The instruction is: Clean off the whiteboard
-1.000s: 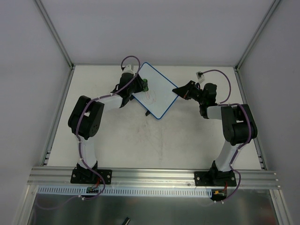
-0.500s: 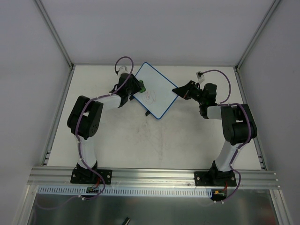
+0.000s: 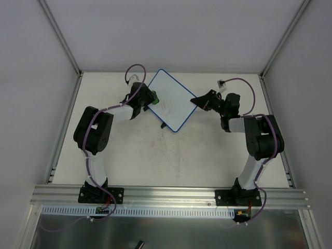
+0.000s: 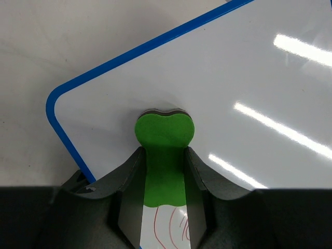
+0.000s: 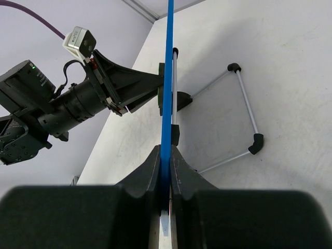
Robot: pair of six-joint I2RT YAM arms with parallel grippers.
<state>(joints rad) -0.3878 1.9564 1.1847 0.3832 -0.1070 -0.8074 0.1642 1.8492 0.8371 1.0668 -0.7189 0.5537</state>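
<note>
Wiping whiteboard (image 3: 174,98) | left fingers (image 4: 129,181) clamp green eraser (image 4: 165,140) | right fingers (image 5: 147,179) pinch its rim | next: sweep across red scribbles (image 3: 166,107)

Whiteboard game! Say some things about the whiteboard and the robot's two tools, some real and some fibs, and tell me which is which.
1. The left tool grips a green eraser. True.
2. The right tool is open and holds nothing. False: it is shut on the edge of the whiteboard.
3. The whiteboard is all clean. False: there are red scribbles on it.
4. The whiteboard has a blue rim. True.
</note>
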